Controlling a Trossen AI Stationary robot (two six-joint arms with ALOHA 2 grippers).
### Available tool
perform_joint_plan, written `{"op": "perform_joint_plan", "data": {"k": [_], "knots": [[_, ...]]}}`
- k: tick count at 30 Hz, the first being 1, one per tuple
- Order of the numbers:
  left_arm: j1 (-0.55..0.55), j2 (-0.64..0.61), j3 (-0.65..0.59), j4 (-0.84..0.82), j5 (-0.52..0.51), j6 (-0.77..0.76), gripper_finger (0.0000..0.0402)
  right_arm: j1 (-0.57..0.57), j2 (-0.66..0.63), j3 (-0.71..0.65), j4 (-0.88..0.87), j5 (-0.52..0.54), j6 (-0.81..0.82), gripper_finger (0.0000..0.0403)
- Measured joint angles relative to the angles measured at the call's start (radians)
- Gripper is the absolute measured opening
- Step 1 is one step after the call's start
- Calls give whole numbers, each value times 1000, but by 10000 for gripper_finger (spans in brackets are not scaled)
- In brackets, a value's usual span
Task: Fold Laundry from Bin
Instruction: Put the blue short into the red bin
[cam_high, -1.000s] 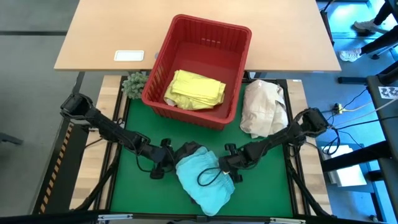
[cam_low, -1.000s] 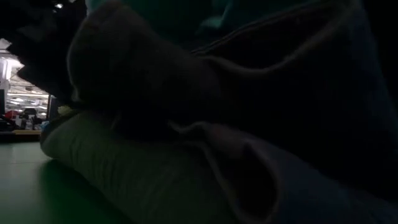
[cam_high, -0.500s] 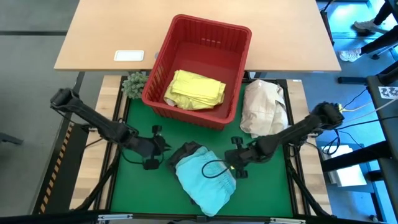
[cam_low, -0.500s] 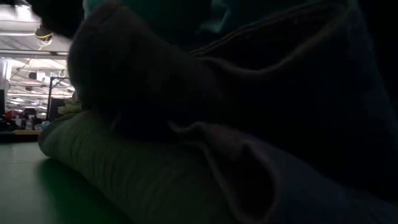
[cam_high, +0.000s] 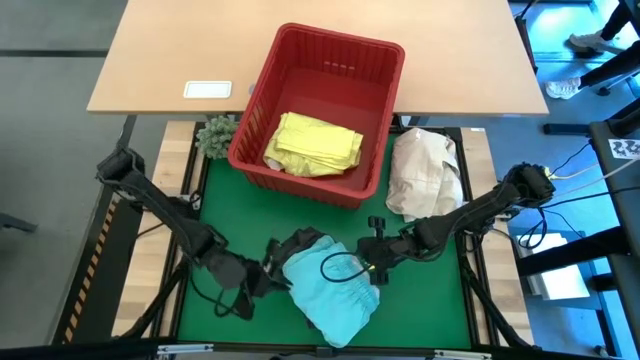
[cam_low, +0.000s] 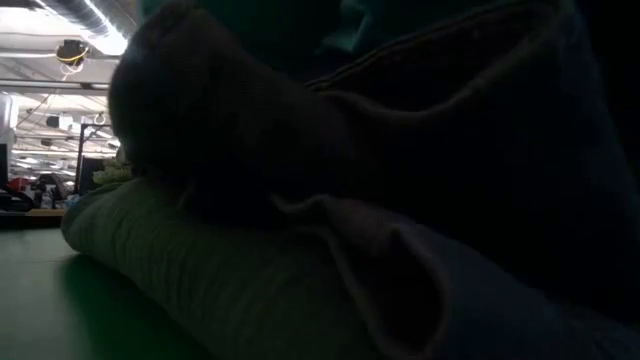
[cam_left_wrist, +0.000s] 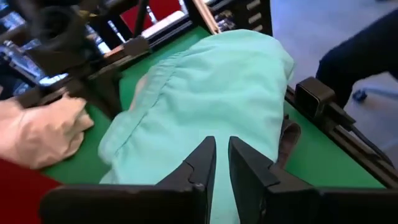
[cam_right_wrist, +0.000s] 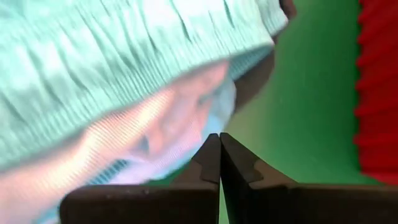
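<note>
Green mat (cam_high: 250, 205) holds the blue cloth (cam_high: 330, 285) between both grippers. Left gripper (cam_high: 268, 283) touches its left edge, nearly closed, holding nothing. Right gripper (cam_high: 372, 262), pinched shut and empty, sits just right.

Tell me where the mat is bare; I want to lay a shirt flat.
Bare green mat between the red bin and turquoise garment; another patch lower right. Crowded mid-front: both grippers, left and right, flank the pile; cream bundle fills the right.
</note>
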Motion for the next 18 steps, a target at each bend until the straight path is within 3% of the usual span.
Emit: {"op": "perform_joint_plan", "data": {"k": [7,18], "knots": [[-33,199,155,-64,-4,146,68,0,0,0,58,2,-3,1],[-58,350,275,-142,-50,227,216,0,4,0,102,29,0,1]]}}
